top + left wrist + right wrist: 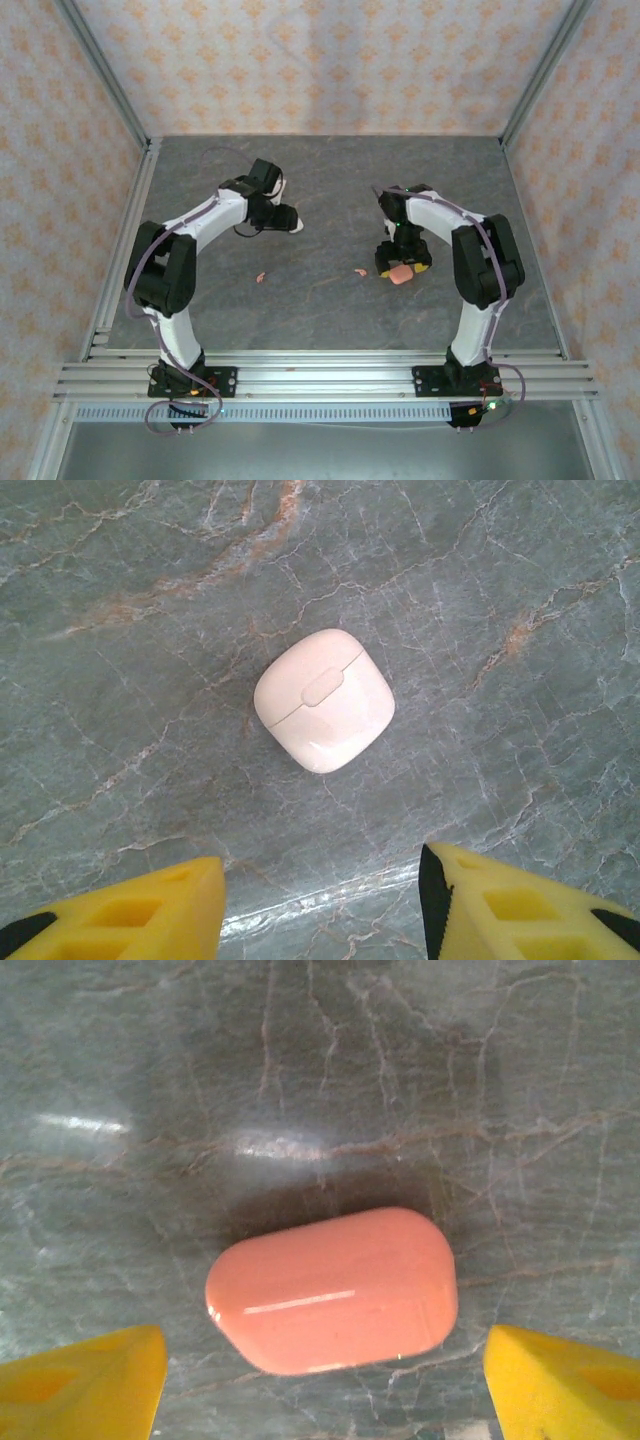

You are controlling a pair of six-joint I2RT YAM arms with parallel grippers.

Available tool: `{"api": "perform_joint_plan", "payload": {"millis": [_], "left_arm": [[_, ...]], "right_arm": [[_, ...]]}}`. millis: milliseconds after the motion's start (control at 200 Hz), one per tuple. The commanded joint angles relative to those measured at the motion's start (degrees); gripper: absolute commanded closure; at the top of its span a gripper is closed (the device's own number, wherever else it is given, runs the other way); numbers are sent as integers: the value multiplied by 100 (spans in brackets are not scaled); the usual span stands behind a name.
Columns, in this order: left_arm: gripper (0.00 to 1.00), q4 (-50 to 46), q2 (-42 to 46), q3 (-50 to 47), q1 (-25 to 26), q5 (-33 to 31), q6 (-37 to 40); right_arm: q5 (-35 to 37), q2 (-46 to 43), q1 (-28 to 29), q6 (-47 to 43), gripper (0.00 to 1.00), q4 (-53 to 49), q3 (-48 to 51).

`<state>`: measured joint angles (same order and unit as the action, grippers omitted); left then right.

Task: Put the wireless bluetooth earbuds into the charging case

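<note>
A white charging case [323,700] lies shut on the grey marbled table, just ahead of my left gripper [322,910], whose yellow fingers stand open and clear of it. From above this case [297,224] peeks out at the left gripper's [287,217] tip. A salmon-pink charging case [333,1290], also shut, lies flat with its near edge between the wide-open fingers of my right gripper [325,1390], untouched. From above it [401,276] sits under the right gripper [400,262]. Two tiny salmon earbuds lie loose on the table, one [261,277] mid-left, one [360,271] left of the pink case.
The table [320,310] is fenced by an aluminium frame [120,250] and patterned walls on three sides. Both arm bases are bolted to the rails [320,375] at the near edge. Bare tabletop stretches between the two arms.
</note>
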<state>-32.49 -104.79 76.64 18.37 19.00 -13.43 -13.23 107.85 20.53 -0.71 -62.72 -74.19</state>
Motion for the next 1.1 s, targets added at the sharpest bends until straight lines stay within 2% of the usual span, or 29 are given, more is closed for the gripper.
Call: {"api": "perform_joint_plan", "payload": {"millis": [0,185,540,696,926,1096], "left_arm": [[47,77,206,-276,-12,-103,-49],[47,246,545,-660,-9,-104,-124],[50,630,1497,-1350,-9,7,-150],[50,774,2074,-1687,-9,16,-91],[50,1367,3060,-2253,4,326,-153],[51,1995,3811,-2698,312,446,-316]], "right_arm": [[245,199,-12,45,17,108,47],[54,408,-58,78,20,264,63],[-207,462,-190,245,37,364,225],[-457,131,-254,475,41,340,275],[-966,-623,-261,1146,42,406,360],[-1611,-1350,-252,1589,44,541,402]]}}
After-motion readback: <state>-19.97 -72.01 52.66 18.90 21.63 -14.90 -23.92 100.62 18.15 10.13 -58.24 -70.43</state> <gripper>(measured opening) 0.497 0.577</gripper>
